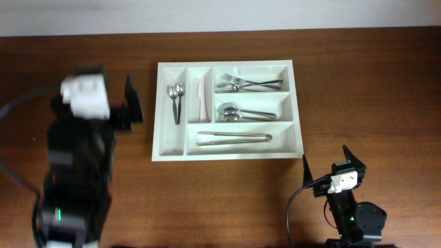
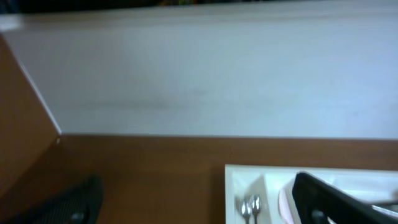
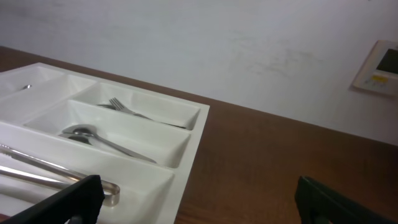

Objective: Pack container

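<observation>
Tray [image 1: 169, 141] mid-tabletop [image 1: 372, 83], cutlery [image 1: 234, 138] in all five compartments. Left gripper [image 1: 131, 103] at its 9 o'clock, right gripper [image 1: 329, 164] at 5 o'clock, both spread, empty. Packing looks done, nothing loose in sight. Your next move is likely just parking both arms clear.

table [image 1: 227, 200] open around container [image 1: 227, 157], left gripper [image 1: 133, 102] near its wall, seemingly apart

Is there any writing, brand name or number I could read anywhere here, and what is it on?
No text here can be read.
wall panel: small marks on its face, too blurred to read.
white tray: no lettering visible.
white housing on the left arm: no lettering visible.
</observation>
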### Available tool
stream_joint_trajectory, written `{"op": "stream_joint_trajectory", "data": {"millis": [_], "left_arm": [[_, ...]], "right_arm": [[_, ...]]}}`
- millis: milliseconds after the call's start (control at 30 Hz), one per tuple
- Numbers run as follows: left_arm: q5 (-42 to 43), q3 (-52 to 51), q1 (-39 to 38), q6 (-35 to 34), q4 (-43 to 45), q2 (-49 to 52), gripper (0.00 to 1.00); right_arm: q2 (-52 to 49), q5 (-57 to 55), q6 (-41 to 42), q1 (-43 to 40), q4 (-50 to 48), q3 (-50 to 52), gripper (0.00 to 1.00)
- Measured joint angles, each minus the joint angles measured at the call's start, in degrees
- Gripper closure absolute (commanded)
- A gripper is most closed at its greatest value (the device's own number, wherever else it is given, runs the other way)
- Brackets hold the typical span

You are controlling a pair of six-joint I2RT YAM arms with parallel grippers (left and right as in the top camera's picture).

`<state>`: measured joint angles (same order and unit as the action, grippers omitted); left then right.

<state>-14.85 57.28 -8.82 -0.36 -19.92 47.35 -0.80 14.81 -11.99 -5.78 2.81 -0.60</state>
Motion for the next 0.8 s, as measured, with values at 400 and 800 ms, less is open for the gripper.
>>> {"op": "stream_joint_trajectory", "data": {"millis": [400,800], "left_arm": [[-0.2,-29.9,5.0,-0.9,9.5,-26.6,0.01],[-0.2,-43.1,9.3,-4.4,11.7,-39.8,0.01]], "right_arm": [[0.0,0.0,0.0,0.0,0.0,0.0,0.01],[0.0,0.0,0.0,0.0,0.0,0.0,0.01]]}}
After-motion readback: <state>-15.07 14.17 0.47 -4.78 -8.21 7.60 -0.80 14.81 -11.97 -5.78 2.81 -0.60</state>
